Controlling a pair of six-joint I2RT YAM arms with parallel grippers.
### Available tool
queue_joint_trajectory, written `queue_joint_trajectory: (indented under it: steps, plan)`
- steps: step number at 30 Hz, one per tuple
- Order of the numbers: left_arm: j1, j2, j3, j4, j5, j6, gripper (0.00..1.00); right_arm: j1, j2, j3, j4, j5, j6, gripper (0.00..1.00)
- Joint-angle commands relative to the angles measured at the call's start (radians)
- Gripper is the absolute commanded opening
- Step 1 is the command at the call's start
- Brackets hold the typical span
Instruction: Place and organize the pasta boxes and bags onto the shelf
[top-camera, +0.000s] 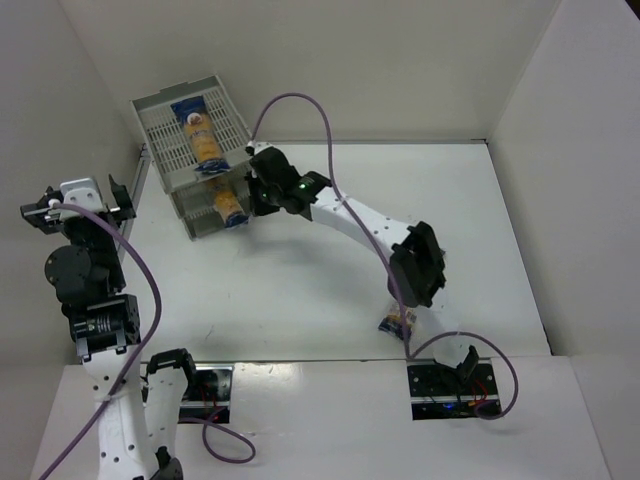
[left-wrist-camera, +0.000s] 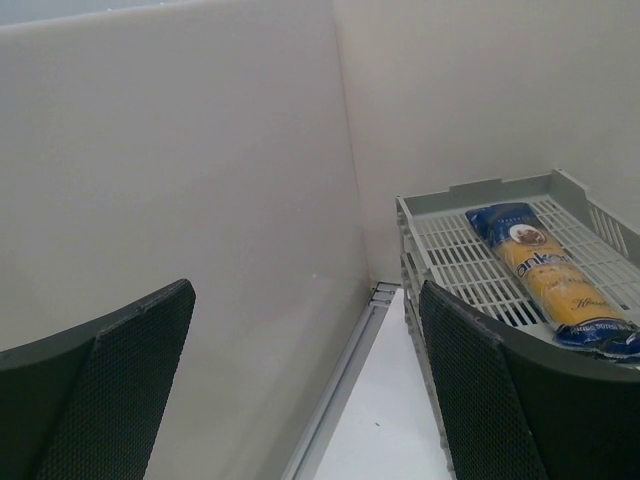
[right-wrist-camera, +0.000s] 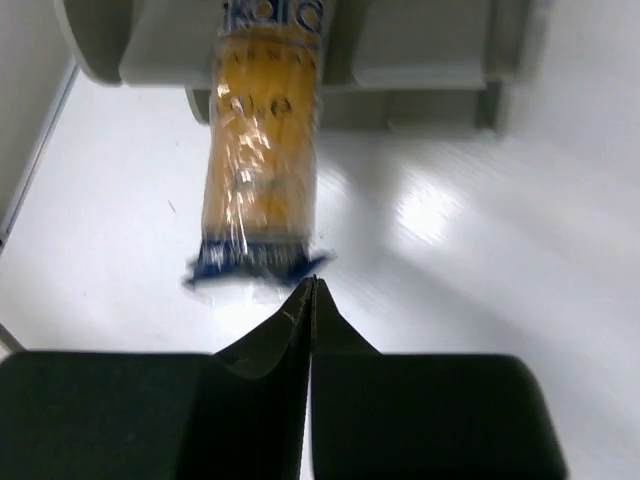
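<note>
The grey three-tier shelf (top-camera: 165, 112) stands at the back left. One orange-and-blue pasta packet (top-camera: 200, 135) lies on its top tray. A second packet (top-camera: 228, 208) sticks out of a lower tier onto the table. In the right wrist view this second packet (right-wrist-camera: 260, 170) shows its blue end just in front of my right gripper (right-wrist-camera: 312, 287). That gripper is shut and empty, and it also shows in the top view (top-camera: 254, 198). A third packet (top-camera: 398, 321) lies near the right arm's base, partly hidden by the arm. My left gripper (top-camera: 80, 203) is open and empty by the left wall.
White walls close in the table at the left, back and right. The left wrist view shows the shelf's top tray (left-wrist-camera: 450, 260), its packet (left-wrist-camera: 550, 280) and the left wall close by. The right arm's purple cable (top-camera: 300, 100) loops above the shelf's right side.
</note>
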Motion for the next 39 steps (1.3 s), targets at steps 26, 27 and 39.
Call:
queue_joint_trajectory:
  steps: [26, 27, 39]
  plan:
    - [0.04, 0.05, -0.019, 0.083, -0.014, 0.02, 1.0, 0.047, 0.238, 0.247, 0.181, 0.031, -0.206, 0.0]
    - [0.04, 0.05, -0.019, 0.083, -0.014, 0.02, 1.0, 0.056, 0.254, 0.278, 0.181, 0.045, -0.197, 0.0]
    - [0.103, 0.069, -0.009, 0.136, -0.014, 0.04, 1.0, 0.066, 0.473, 0.683, 0.06, 0.105, -0.137, 0.0]
